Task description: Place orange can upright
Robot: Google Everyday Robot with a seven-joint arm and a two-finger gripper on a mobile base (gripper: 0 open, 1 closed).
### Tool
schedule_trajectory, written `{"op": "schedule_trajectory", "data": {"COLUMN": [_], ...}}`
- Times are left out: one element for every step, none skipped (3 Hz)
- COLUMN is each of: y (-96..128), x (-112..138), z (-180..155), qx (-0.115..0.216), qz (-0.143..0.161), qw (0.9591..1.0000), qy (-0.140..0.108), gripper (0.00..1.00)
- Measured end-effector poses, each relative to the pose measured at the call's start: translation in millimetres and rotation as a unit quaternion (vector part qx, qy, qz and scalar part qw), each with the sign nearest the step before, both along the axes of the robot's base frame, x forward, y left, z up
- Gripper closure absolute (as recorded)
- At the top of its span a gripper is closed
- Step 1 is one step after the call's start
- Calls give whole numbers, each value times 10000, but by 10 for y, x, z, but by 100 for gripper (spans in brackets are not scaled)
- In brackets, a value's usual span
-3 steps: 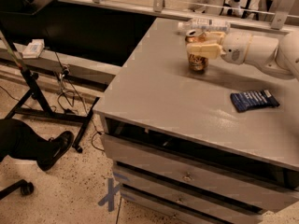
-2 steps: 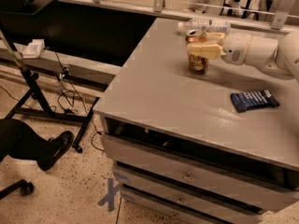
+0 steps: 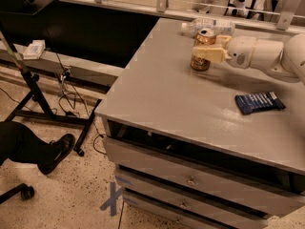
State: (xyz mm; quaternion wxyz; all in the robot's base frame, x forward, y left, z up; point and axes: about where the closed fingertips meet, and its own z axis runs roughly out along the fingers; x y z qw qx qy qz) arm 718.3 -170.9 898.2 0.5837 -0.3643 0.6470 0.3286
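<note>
The orange can (image 3: 201,38) stands upright on the grey table (image 3: 171,94) near its back edge, its silver top showing. My gripper (image 3: 206,54) reaches in from the right on a white arm. Its cream fingers (image 3: 209,55) sit around the can's middle and are open. The can's base rests on the tabletop.
A clear plastic bottle (image 3: 209,25) lies on its side just behind the can. A flat dark blue packet (image 3: 259,102) lies at the right of the table. The table's left edge drops to the floor, where a black stand (image 3: 33,87) and a person's shoe (image 3: 52,154) are.
</note>
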Motion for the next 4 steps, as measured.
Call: {"op": "schedule_trajectory", "data": {"y": [-142, -313, -715, -1477], "x": [-65, -133, -209, -325], "z": [-41, -39, -9, 268], "qx": [-74, -229, -393, -532], "qz": [-95, -150, -190, -628], "qw": [9999, 9996, 9990, 9965], "qy": [61, 72, 81, -111], "gripper": [0, 0, 0, 0]}}
